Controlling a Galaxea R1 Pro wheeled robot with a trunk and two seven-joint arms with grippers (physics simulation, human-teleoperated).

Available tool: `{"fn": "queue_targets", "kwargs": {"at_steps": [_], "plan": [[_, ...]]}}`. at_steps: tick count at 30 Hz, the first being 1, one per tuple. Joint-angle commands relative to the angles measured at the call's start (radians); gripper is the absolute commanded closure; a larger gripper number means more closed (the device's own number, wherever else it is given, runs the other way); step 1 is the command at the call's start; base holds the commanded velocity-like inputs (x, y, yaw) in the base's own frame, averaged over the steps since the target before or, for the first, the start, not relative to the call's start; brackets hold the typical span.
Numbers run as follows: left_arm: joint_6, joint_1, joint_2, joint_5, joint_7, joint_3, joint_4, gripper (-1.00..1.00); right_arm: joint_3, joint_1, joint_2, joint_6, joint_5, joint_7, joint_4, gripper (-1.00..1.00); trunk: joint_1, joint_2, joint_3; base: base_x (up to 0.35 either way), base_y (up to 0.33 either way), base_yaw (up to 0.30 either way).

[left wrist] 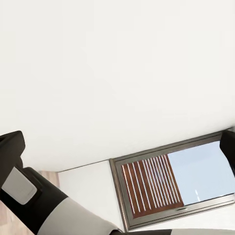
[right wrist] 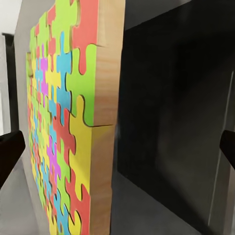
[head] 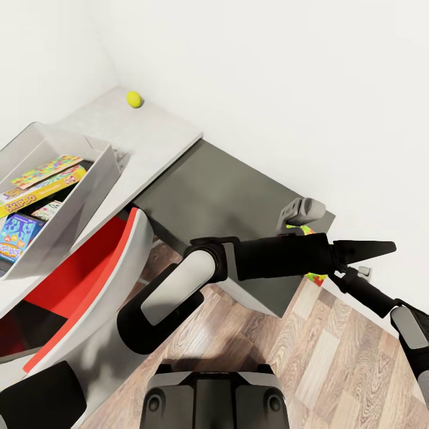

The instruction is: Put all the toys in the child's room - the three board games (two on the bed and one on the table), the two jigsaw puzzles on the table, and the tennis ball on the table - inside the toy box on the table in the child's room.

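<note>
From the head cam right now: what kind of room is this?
Likely a child's room or playroom: an open toy box of cartoon-print board games sits on an L-shaped desk, with a tennis ball near the wall.

Wood-backed jigsaw puzzle (right wrist: 73, 127) (glossy colours), matt grey table (head: 220, 190).

Table (head: 161, 143): L-shaped, light grey top joined to a dark grey section, set against white walls over a wood-plank floor (head: 310, 357). On the light top: tennis ball (head: 134, 99) near the corner, and toy box (head: 89, 190), well apart. At the dark section's far end: a jigsaw puzzle (head: 307, 232), mostly hidden.
</note>
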Motion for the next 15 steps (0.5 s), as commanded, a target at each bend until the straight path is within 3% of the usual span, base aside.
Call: {"fn": "queue_targets", "kwargs": {"at_steps": [1, 15], "plan": [[0.002, -0.001, 0.0, 0.011, 0.01, 0.0, -0.001, -1.0, -0.001, -0.001, 0.001, 0.006, -0.004, 0.001, 0.0, -1.0, 0.001, -0.002, -0.001, 0.0, 0.0, 0.0], [0.002, -0.001, 0.0, 0.011, 0.009, 0.0, -0.001, -1.0, 0.001, -0.003, 0.022, 0.006, -0.002, 0.0, -0.001, -1.0, 0.001, -0.002, -0.001, 0.0, 0.0, 0.0]]}}
